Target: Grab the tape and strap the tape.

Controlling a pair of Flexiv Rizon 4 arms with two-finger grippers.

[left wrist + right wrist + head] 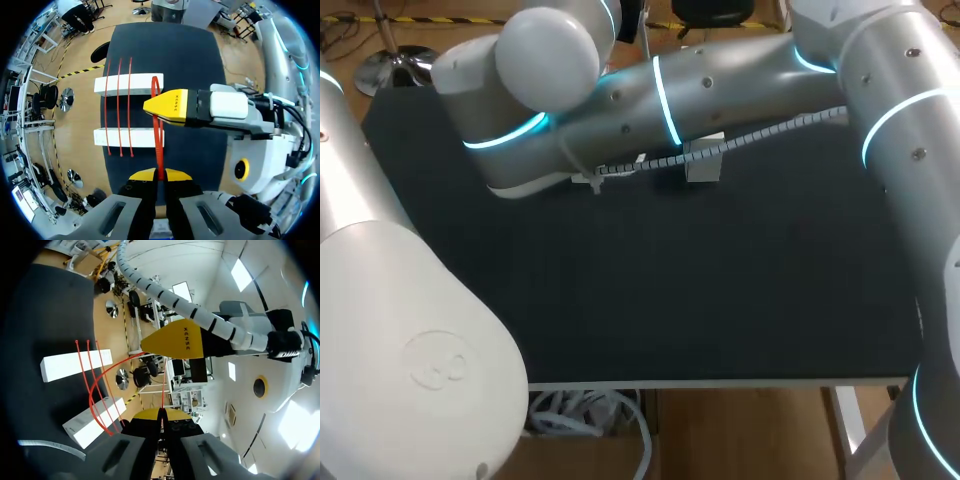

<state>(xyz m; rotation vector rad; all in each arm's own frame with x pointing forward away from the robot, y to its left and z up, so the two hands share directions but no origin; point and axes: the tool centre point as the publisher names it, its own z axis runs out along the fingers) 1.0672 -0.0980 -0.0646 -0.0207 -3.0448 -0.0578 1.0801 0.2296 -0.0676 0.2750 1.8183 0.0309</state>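
The tape is a red tie (159,137), bent into a loop above the black table (200,55). My left gripper (161,174) is shut on one end of it. My right gripper (162,415) is shut on the thin other end, and the red tie (94,390) arcs out from there. The right gripper's yellow fingers (167,106) sit close ahead of the left one, over the loop. Seen from the right wrist, the left gripper's yellow fingers (172,342) are just ahead. In the head view both grippers are hidden under my crossed arms.
Two white bars (129,84) (129,137) lie side by side on the table with three more red ties (119,107) laid across them. One white bar (703,165) peeks out below my right arm (720,85). The table's front edge (720,381) is near.
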